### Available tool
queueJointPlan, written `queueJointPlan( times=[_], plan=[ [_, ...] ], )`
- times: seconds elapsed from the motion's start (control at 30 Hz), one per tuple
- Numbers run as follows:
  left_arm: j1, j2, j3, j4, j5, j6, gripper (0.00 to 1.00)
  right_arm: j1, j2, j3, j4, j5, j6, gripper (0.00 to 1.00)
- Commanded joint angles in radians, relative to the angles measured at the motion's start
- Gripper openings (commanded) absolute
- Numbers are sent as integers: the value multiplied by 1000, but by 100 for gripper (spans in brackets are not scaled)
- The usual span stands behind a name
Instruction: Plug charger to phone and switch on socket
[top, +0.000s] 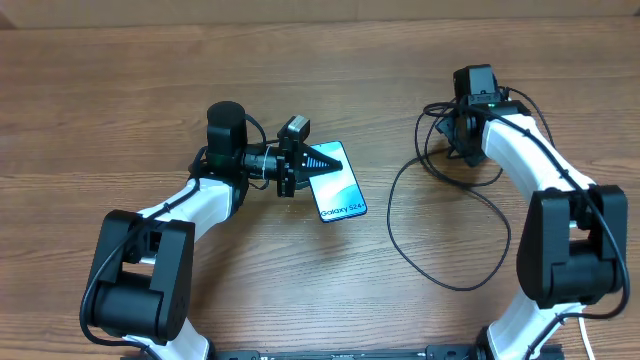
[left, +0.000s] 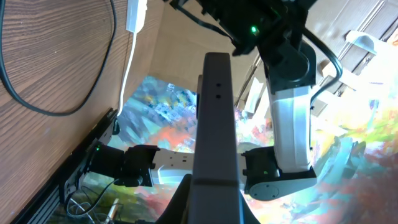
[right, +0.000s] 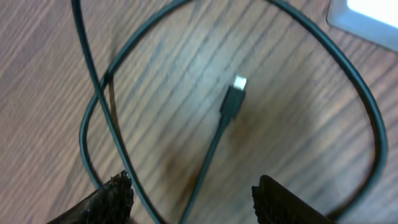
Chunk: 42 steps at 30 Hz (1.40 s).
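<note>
The phone (top: 340, 195), with a light-blue "Galaxy S24" screen, is held at about the centre with its top end between the jaws of my left gripper (top: 316, 163). In the left wrist view its dark edge (left: 216, 118) stands between the fingers of my left gripper (left: 214, 208), which is shut on it. The charger's black cable (top: 389, 215) loops over the table at the right. My right gripper (top: 463, 140) hovers open over it. In the right wrist view the connector tip (right: 235, 93) lies on the wood ahead of the open fingers of my right gripper (right: 199, 199). The plug is hidden.
A white block with a thick white cord (left: 135, 15) lies at the table edge in the left wrist view; it looks like the socket's end. A white corner (right: 367, 15) shows at the top right of the right wrist view. The socket is mostly hidden behind my right arm in the overhead view.
</note>
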Motion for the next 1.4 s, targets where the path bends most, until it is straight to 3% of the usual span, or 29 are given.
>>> queueJointPlan(
  times=[0.0,0.3,0.47,0.8,1.07,1.2,1.37],
  plan=[
    [0,9,29,8,23,8,4,-7,44,22,26,68,43,62],
    [0,9,29,6,-6,8,4,-16,158,22,96,68,58,60],
    [0,9,29,4,-6,8,4,-18,206,22,130,68,58,53],
    [0,9,29,4,-25,8,4,-15,239,22,99,42,3,4],
    [0,9,29,4,-23,8,4,-15,200,23,76,-29,-136,4],
    [0,9,29,4,-21,9,4,-13,111,23,61,-45,-169,4],
    [19,9,29,5,-5,51,4,2,-59,23,50,-118,-317,4]
  ],
)
